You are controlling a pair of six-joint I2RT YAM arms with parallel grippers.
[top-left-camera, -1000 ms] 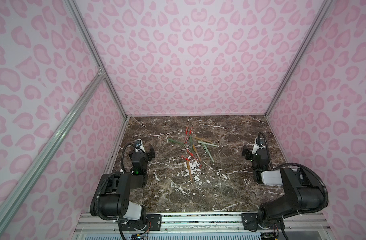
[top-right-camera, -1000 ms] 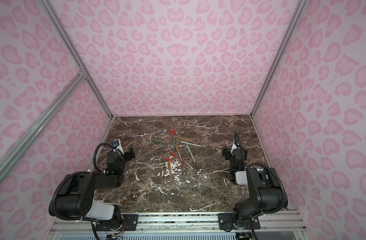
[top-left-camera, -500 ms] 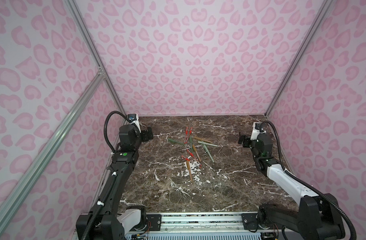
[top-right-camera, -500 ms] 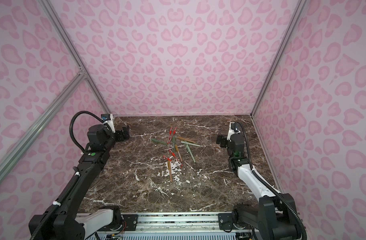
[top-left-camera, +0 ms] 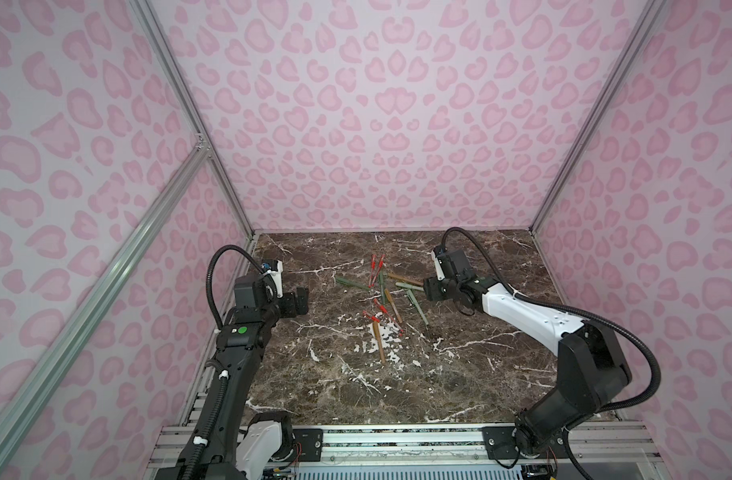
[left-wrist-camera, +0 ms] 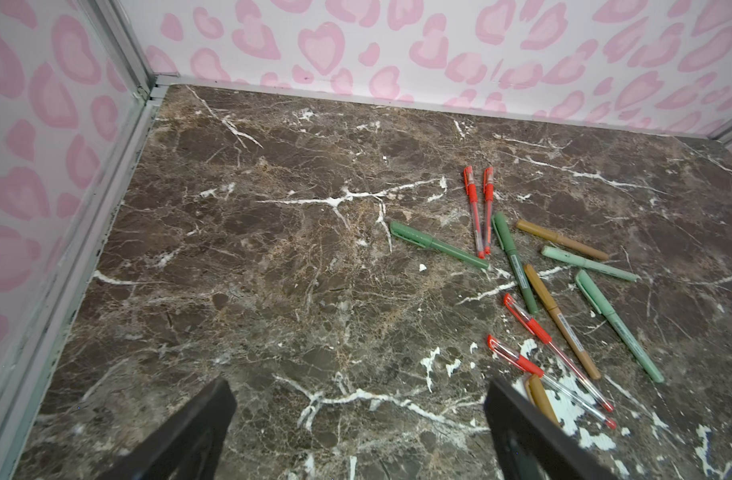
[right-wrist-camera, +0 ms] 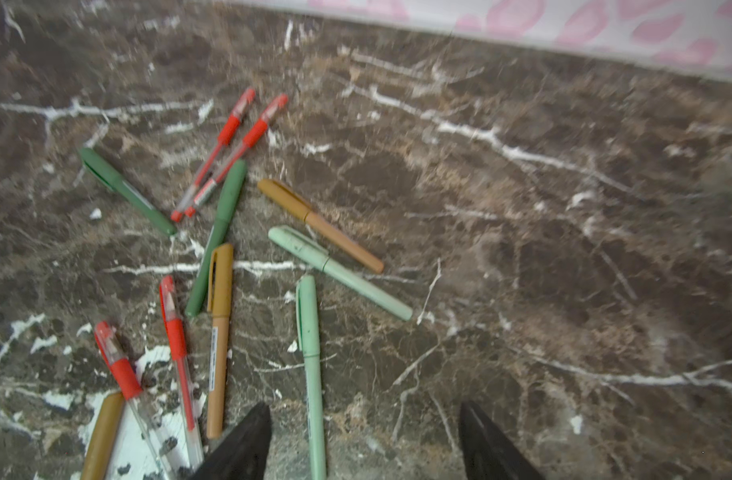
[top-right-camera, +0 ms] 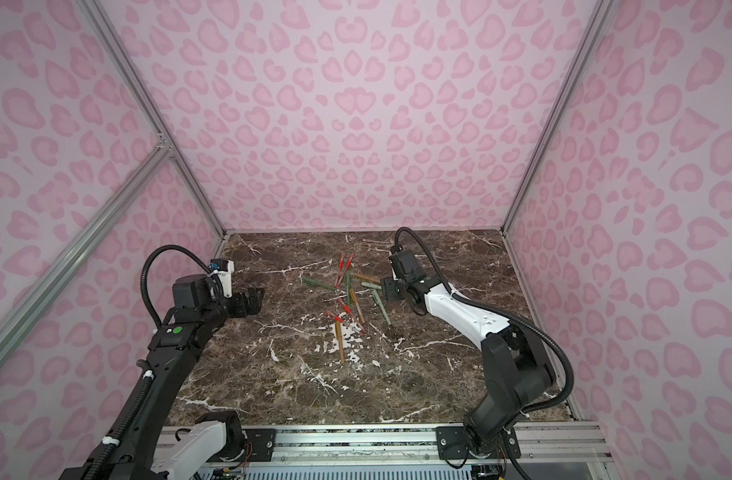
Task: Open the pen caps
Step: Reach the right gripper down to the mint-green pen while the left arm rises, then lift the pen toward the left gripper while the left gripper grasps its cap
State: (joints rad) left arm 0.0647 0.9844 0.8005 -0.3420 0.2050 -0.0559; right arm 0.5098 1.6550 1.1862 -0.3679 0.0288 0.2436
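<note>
Eleven capped pens (top-left-camera: 383, 293) lie scattered mid-bench (top-left-camera: 314, 374), every cap (right-wrist-camera: 300, 245) on its barrel, so no opening has begun and all remain to do. The left pincer (top-left-camera: 294, 302) hovers wide open and empty, well apart from the pens. The right pincer (top-left-camera: 433, 289) hangs just beside them, jaws apart, holding nothing.

Both top views look down from high in front; wrist cameras face the pens (left-wrist-camera: 522, 266) close up
</note>
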